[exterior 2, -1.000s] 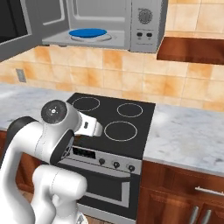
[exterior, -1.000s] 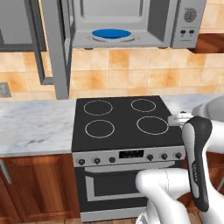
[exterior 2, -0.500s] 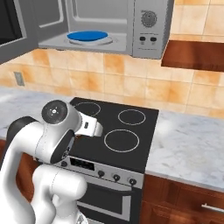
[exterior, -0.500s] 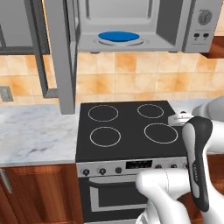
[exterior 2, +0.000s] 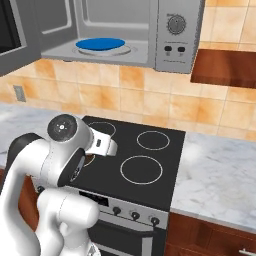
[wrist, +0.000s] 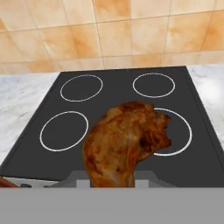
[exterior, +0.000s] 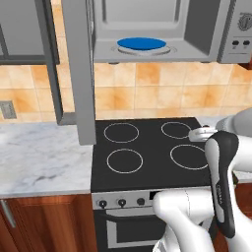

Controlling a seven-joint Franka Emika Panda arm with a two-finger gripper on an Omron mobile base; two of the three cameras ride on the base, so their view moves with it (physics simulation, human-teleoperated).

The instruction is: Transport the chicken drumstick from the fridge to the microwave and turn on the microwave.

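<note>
The chicken drumstick (wrist: 124,144), brown and lumpy, hangs close in front of the hand camera before the black stove top (wrist: 118,87), with my gripper (wrist: 113,177) shut on it; its fingertips are hidden behind the meat. The microwave (exterior: 231,34) hangs above the stove with its door (exterior: 78,74) swung open to the left and its blue plate (exterior: 141,44) bare inside. From the right, the microwave (exterior 2: 177,35) shows its dial and buttons, with the blue plate (exterior 2: 101,43) to their left. My hand sits in front of the stove, short of the front burners. The fridge is out of view.
The stove (exterior: 147,147) has several ring burners and a row of knobs on its front. Marble counter (exterior: 44,157) runs to the left and counter (exterior 2: 220,175) to the right. Orange tiles back the wall, and a wooden shelf (exterior 2: 225,67) hangs right of the microwave.
The base has moved, so both base views have shifted: the microwave and stove sit closer and lower in the picture. The arm keeps its pose with the drumstick held.
</note>
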